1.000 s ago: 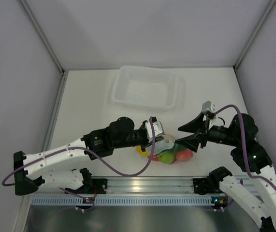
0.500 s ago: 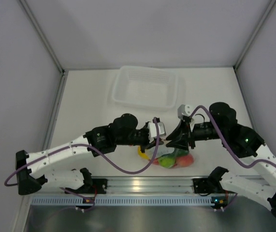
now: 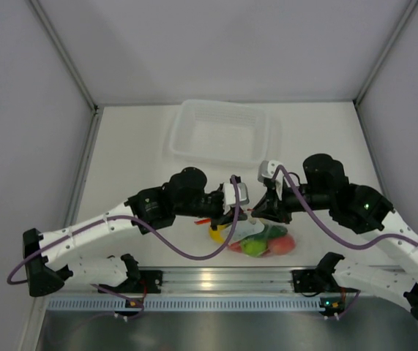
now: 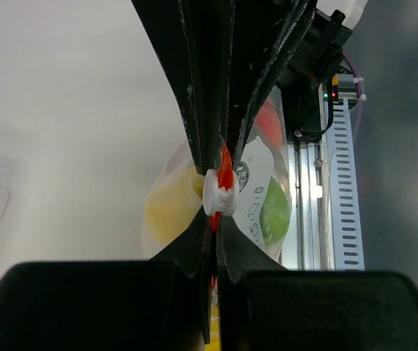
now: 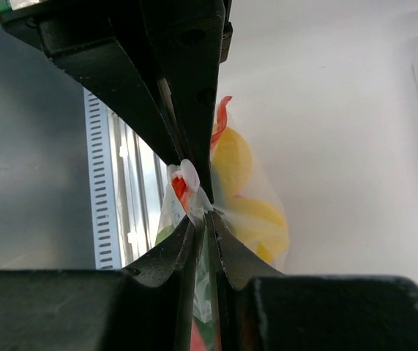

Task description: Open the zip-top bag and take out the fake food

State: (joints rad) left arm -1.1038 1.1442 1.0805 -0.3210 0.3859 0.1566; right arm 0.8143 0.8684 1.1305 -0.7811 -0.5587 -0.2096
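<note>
A translucent white basket (image 3: pixel 176 135) sits on a white table (image 3: pixel 135 146). On the near side of the basket, well apart from it, lies the zip-top bag (image 3: pixel 256 232). The fake food (image 3: pixel 253 246) is inside it, showing as yellow, green and red pieces through the clear plastic. Two robot arms meet over the bag's top edge, in front of the basket's near rim. The left gripper (image 3: pixel 230 212) has its fingers pressed together, pinching the orange-red zip strip (image 4: pixel 225 167) beside a small white slider (image 4: pixel 219 194). The right gripper (image 3: pixel 266 208) faces it from the other side. Its fingers are drawn almost together on the clear plastic at the bag's top edge, just beside the same slider.
</note>
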